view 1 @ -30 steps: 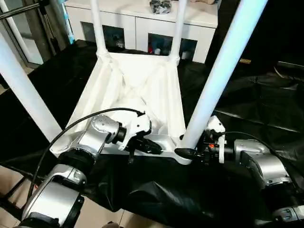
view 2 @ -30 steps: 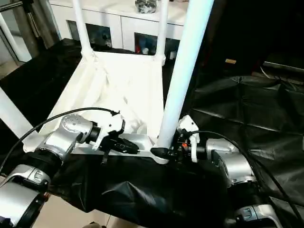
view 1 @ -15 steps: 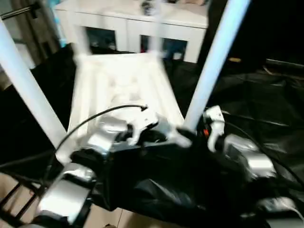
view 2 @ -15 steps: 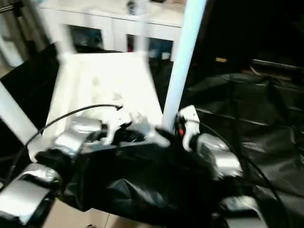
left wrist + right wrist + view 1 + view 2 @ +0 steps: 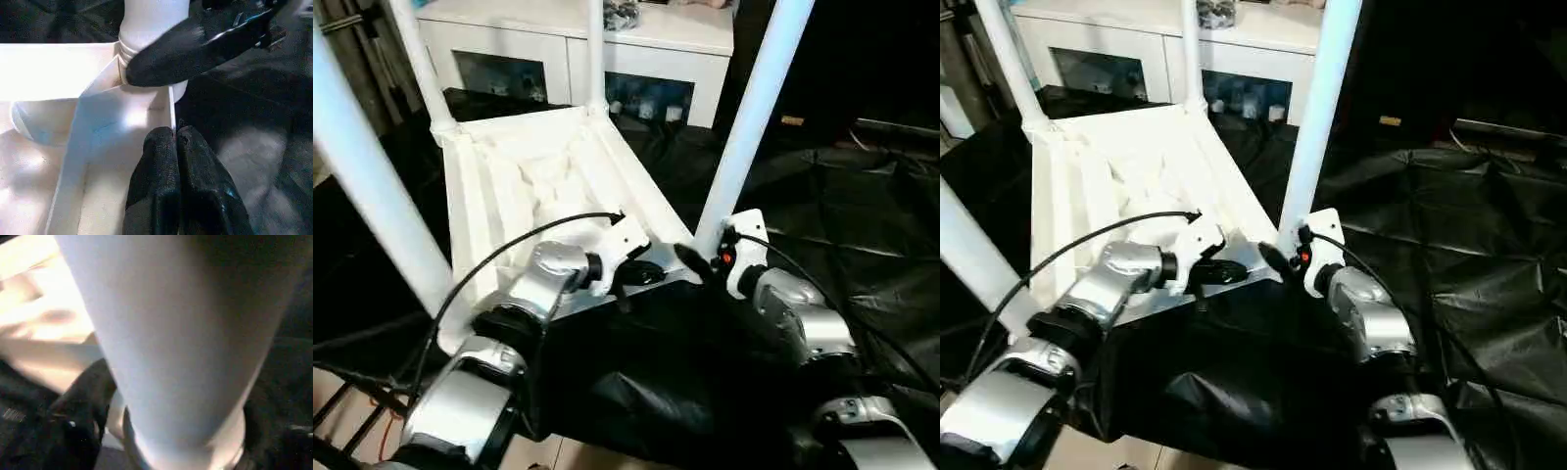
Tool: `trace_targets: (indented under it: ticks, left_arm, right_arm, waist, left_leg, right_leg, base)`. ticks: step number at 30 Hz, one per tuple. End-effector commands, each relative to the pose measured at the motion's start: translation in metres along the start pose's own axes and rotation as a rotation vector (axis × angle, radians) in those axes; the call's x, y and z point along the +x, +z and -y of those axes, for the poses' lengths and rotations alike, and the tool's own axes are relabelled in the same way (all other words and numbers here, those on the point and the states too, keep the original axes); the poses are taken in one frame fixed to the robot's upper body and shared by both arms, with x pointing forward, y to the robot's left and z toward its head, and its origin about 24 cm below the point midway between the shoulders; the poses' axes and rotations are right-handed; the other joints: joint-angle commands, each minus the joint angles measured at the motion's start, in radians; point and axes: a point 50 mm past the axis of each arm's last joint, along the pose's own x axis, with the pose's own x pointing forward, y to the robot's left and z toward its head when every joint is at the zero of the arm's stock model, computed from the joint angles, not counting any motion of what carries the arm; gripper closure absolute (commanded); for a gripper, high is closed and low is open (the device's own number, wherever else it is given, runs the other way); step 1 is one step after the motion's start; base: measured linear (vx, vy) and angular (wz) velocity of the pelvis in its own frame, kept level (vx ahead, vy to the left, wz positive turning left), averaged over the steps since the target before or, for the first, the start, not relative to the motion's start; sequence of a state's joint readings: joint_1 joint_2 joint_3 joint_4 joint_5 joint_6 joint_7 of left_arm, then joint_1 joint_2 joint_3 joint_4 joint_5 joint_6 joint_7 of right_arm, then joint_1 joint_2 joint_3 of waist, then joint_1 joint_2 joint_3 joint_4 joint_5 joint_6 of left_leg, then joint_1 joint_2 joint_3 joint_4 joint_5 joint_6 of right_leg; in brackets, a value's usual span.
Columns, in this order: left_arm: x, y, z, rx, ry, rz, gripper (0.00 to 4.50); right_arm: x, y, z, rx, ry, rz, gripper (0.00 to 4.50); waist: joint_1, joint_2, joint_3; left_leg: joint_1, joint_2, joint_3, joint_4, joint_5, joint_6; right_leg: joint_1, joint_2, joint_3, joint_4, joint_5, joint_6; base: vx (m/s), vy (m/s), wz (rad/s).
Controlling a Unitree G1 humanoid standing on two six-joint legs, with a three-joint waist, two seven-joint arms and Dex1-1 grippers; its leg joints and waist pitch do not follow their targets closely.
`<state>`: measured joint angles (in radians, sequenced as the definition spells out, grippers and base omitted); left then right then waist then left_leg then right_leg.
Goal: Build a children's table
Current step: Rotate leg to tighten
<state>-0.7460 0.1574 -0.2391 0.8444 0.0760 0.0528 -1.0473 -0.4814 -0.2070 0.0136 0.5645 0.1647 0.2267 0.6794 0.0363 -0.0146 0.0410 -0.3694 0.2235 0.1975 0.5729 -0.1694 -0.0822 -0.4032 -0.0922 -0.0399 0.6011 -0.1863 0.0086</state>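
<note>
Table (image 5: 524, 186) is seen upside down on black sheeting (image 5: 862, 225), rotated from a second ago. Left gripper (image 5: 175, 134), fingers pressed together, rests on its near rim; right gripper (image 5: 697, 264), fingers spread, flanks the nearest leg (image 5: 749, 117), suggesting seating is being finished.

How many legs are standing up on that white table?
4: two at the far corners, by the cabinet; one at the near left corner; one at the near right corner, between the arms.
</note>
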Motion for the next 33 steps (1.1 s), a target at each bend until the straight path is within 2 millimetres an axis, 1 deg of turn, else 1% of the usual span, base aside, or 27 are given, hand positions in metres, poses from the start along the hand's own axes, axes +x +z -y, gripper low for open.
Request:
trace_targets:
  ticks: [1, 2, 3, 4, 5, 6, 7, 8, 10, 12, 13, 14, 17, 18, 19, 20, 21, 25, 28, 31, 32, 33]
  left_arm:
    - [0.009, 0.015, 0.011, 0.081, -0.116, 0.049, 4.50]
    - [0.005, 0.014, 0.011, 0.087, -0.140, 0.050, 4.50]
    - [0.005, 0.014, 0.011, 0.088, -0.144, 0.050, 4.50]
    - [0.001, 0.013, 0.012, 0.095, -0.172, 0.050, 4.50]
    - [-0.003, 0.012, 0.013, 0.108, -0.215, 0.046, 4.50]
    - [-0.004, 0.011, 0.014, 0.112, -0.230, 0.044, 4.50]
    - [-0.006, 0.011, 0.014, 0.114, -0.247, 0.040, 4.50]
    - [-0.011, 0.009, 0.016, 0.123, -0.285, 0.029, 4.50]
    - [-0.014, 0.007, 0.015, 0.126, -0.304, 0.018, 4.50]
    - [-0.017, 0.005, 0.016, 0.128, -0.322, 0.008, 4.50]
    - [-0.018, 0.004, 0.016, 0.129, -0.328, 0.000, 4.50]
    - [-0.019, 0.003, 0.016, 0.129, -0.330, -0.004, 4.50]
    - [-0.021, 0.002, 0.016, 0.127, -0.338, -0.007, 4.50]
    - [-0.021, 0.002, 0.016, 0.127, -0.338, -0.007, 4.50]
    - [-0.021, 0.002, 0.016, 0.126, -0.343, -0.005, 4.50]
    - [-0.021, 0.002, 0.016, 0.124, -0.344, -0.003, 4.50]
    - [-0.021, 0.002, 0.017, 0.123, -0.343, -0.002, 4.50]
    - [-0.021, 0.002, 0.017, 0.120, -0.336, 0.001, 4.50]
    - [-0.018, 0.003, 0.015, 0.108, -0.297, 0.014, 4.50]
    - [-0.014, 0.007, 0.011, 0.087, -0.222, 0.031, 4.50]
    - [-0.012, 0.008, 0.009, 0.079, -0.189, 0.039, 4.50]
    - [-0.010, 0.010, 0.008, 0.074, -0.167, 0.043, 4.50]
  right_arm:
    - [0.005, -0.010, -0.020, -0.009, 0.168, -0.045, 0.72]
    - [-0.001, -0.009, -0.021, -0.039, 0.228, -0.045, 0.72]
    - [-0.002, -0.009, -0.021, -0.041, 0.234, -0.046, 0.72]
    - [-0.007, -0.008, -0.021, -0.047, 0.275, -0.051, 0.72]
    - [-0.014, -0.008, -0.021, -0.049, 0.331, -0.061, 0.72]
    - [-0.017, -0.009, -0.021, -0.049, 0.352, -0.067, 0.72]
    - [-0.020, -0.009, -0.020, -0.054, 0.374, -0.073, 0.72]
    - [-0.026, -0.009, -0.020, -0.064, 0.413, -0.080, 0.72]
    - [-0.031, -0.010, -0.019, -0.059, 0.443, -0.092, 0.72]
    - [-0.037, -0.010, -0.020, -0.042, 0.491, -0.109, 0.72]
    - [-0.040, -0.011, -0.021, -0.039, 0.517, -0.119, 0.72]
    - [-0.041, -0.011, -0.022, -0.039, 0.529, -0.124, 0.72]
    - [-0.046, -0.014, -0.024, -0.021, 0.571, -0.159, 0.72]
    - [-0.046, -0.014, -0.024, -0.021, 0.571, -0.159, 0.97]
    - [-0.047, -0.016, -0.025, -0.012, 0.581, -0.171, 0.97]
    - [-0.047, -0.016, -0.025, -0.011, 0.581, -0.172, 1.13]
    - [-0.046, -0.017, -0.025, -0.011, 0.581, -0.173, 1.13]
    - [-0.044, -0.016, -0.025, -0.010, 0.565, -0.163, 1.54]
    - [-0.041, -0.015, -0.023, -0.005, 0.525, -0.142, 1.64]
    - [-0.033, -0.015, -0.018, -0.011, 0.402, -0.119, 1.74]
    - [-0.028, -0.016, -0.015, -0.014, 0.334, -0.115, 1.75]
    - [-0.025, -0.017, -0.012, -0.016, 0.291, -0.114, 1.77]
  waist:
    - [0.006, 0.005, -0.062]
    - [0.007, 0.005, -0.064]
    - [0.011, 0.005, -0.063]
    - [0.012, 0.005, -0.063]
    - [0.020, 0.006, -0.062]
    - [0.027, 0.006, -0.062]
    - [0.029, 0.004, -0.062]
    - [0.033, 0.007, -0.062]
    - [0.036, 0.006, -0.061]
    - [0.044, 0.005, -0.059]
    - [0.045, 0.006, -0.059]
    - [0.051, 0.006, -0.060]
    - [0.054, 0.004, -0.060]
    - [0.054, 0.004, -0.060]
    - [0.055, 0.003, -0.060]
    - [0.055, 0.002, -0.061]
    - [0.056, 0.003, -0.061]
    - [0.055, 0.002, -0.061]
    - [0.055, 0.001, -0.062]
    - [0.052, 0.000, -0.058]
    - [0.047, -0.001, -0.057]
    - [0.044, -0.002, -0.056]
  left_leg:
    - [0.012, 0.003, -0.003, -0.059, -0.221, 0.044]
    - [0.012, 0.003, -0.002, -0.057, -0.203, 0.055]
    - [0.014, 0.004, 0.000, -0.056, -0.195, 0.064]
    - [0.013, 0.004, 0.000, -0.056, -0.193, 0.068]
    - [0.014, 0.007, 0.001, -0.056, -0.193, 0.073]
    - [0.014, 0.009, 0.002, -0.056, -0.188, 0.077]
    - [0.014, 0.009, 0.003, -0.056, -0.187, 0.078]
    - [0.017, 0.011, 0.004, -0.056, -0.190, 0.077]
    - [0.016, 0.011, 0.005, -0.056, -0.201, 0.072]
    - [0.019, 0.012, 0.005, -0.058, -0.214, 0.063]
    - [0.018, 0.011, 0.004, -0.058, -0.214, 0.060]
    - [0.021, 0.012, 0.005, -0.057, -0.215, 0.057]
    - [0.018, 0.011, 0.004, -0.058, -0.206, 0.051]
    - [0.018, 0.011, 0.004, -0.058, -0.206, 0.050]
    - [0.018, 0.011, 0.004, -0.058, -0.207, 0.047]
    - [0.017, 0.010, 0.003, -0.058, -0.204, 0.046]
    - [0.018, 0.010, 0.003, -0.058, -0.203, 0.045]
    - [0.016, 0.009, 0.003, -0.056, -0.190, 0.046]
    - [0.017, 0.009, 0.003, -0.056, -0.187, 0.046]
    - [0.016, 0.008, 0.003, -0.058, -0.217, 0.033]
    - [0.016, 0.007, 0.001, -0.061, -0.238, 0.020]
    - [0.016, 0.005, 0.001, -0.060, -0.247, 0.015]
  right_leg:
    - [0.052, -0.030, 0.023, -0.062, -0.047, -0.254]
    - [0.052, -0.030, 0.023, -0.059, -0.011, -0.268]
    - [0.053, -0.029, 0.023, -0.057, 0.006, -0.275]
    - [0.053, -0.029, 0.023, -0.057, 0.009, -0.278]
    - [0.055, -0.030, 0.022, -0.056, 0.009, -0.281]
    - [0.056, -0.029, 0.021, -0.054, 0.013, -0.284]
    - [0.055, -0.029, 0.021, -0.053, 0.014, -0.286]
    - [0.052, -0.030, 0.021, -0.053, 0.011, -0.288]
    - [0.051, -0.031, 0.022, -0.054, -0.009, -0.290]
    - [0.050, -0.032, 0.023, -0.058, -0.050, -0.280]
    - [0.050, -0.032, 0.023, -0.057, -0.054, -0.278]
    - [0.049, -0.033, 0.024, -0.059, -0.059, -0.274]
    - [0.049, -0.033, 0.023, -0.057, -0.057, -0.270]
    - [0.049, -0.033, 0.023, -0.057, -0.059, -0.270]
    - [0.049, -0.034, 0.023, -0.057, -0.063, -0.267]
    - [0.050, -0.034, 0.023, -0.057, -0.064, -0.266]
    - [0.049, -0.035, 0.023, -0.057, -0.064, -0.266]
    - [0.049, -0.034, 0.022, -0.055, -0.054, -0.265]
    - [0.049, -0.034, 0.022, -0.055, -0.056, -0.263]
    - [0.045, -0.036, 0.023, -0.061, -0.111, -0.253]
    - [0.043, -0.038, 0.024, -0.065, -0.157, -0.242]
    - [0.042, -0.037, 0.024, -0.067, -0.181, -0.235]
  base:
    - [0.000, 0.000, 0.00]
    - [0.000, 0.000, 0.00]
    - [0.000, 0.000, 0.00]
    - [0.000, 0.000, 0.00]
    - [0.000, 0.000, 0.00]
    - [0.000, 0.000, 0.00]
    - [0.000, 0.000, 0.00]
    - [0.000, 0.000, 0.00]
    - [0.000, 0.000, 0.00]
    - [0.000, 0.000, 0.00]
    - [0.000, 0.000, 0.00]
    - [0.000, 0.000, 0.00]
    - [0.000, 0.000, 0.00]
    - [0.000, 0.000, 0.00]
    - [0.000, 0.000, 0.00]
    - [0.000, 0.000, 0.00]
    - [0.000, 0.000, 0.00]
    - [0.000, 0.000, 0.00]
    - [0.000, 0.000, 0.00]
    - [0.000, 0.000, 0.00]
    - [0.000, 0.000, 0.00]
    - [0.000, 0.000, 0.00]
